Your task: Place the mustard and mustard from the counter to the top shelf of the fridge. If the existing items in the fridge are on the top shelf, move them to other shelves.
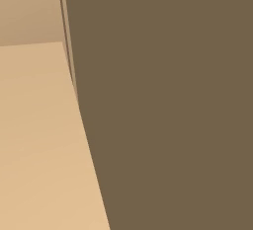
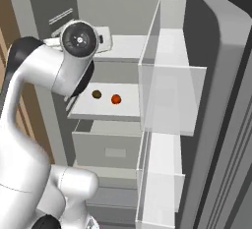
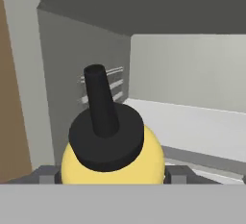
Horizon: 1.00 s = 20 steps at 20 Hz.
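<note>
Between the pincer's [image 3: 111, 175] jaws sits the clamped mustard bottle [image 3: 113, 153], facing the fridge's top shelf [image 3: 192, 122] ahead; the delivery step seems underway, needing a forward reach, then release.

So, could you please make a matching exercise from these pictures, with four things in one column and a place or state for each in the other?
Things:
1. yellow mustard bottle with dark pointed nozzle
2. small orange-red ball
3. small dark brown oval lump
4. pale grey drawer box

Places or states:
A. on the white shelf, left one of the pair
B. held in the claw
C. below the shelf with the two small items
D. on the white shelf, right one of the pair

Pairs: 1-B, 2-D, 3-A, 4-C
</note>
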### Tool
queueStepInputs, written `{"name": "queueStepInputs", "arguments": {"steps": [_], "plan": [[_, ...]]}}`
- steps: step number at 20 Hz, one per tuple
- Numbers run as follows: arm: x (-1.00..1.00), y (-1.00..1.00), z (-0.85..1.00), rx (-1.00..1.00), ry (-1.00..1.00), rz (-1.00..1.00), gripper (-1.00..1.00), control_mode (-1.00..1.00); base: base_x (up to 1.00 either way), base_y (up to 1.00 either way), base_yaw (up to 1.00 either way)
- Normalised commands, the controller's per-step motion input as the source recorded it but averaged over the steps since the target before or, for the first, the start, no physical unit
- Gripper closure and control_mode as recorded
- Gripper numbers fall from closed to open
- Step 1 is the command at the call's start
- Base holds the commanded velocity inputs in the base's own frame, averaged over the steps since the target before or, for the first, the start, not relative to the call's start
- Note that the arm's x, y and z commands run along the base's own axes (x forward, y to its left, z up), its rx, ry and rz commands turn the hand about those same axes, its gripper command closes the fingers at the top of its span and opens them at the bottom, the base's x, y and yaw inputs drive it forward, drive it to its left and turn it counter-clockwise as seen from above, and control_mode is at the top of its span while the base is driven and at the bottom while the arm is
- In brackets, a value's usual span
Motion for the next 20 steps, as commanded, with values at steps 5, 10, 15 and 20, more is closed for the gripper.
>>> {"name": "queueStepInputs", "arguments": {"steps": [5,10,15,20], "plan": [[0.47,-0.13,0.15,0.02,0.13,-0.14,1.0,-1.0,0.0,0.0,0.0],[0.19,0.0,0.0,0.0,0.0,0.0,1.0,-1.0,0.0,0.0,0.0],[0.79,0.0,0.0,0.0,0.0,0.0,1.0,-1.0,0.0,0.0,0.0],[0.81,0.0,-0.18,0.0,0.0,0.0,1.0,-1.0,0.0,0.0,0.0]]}}
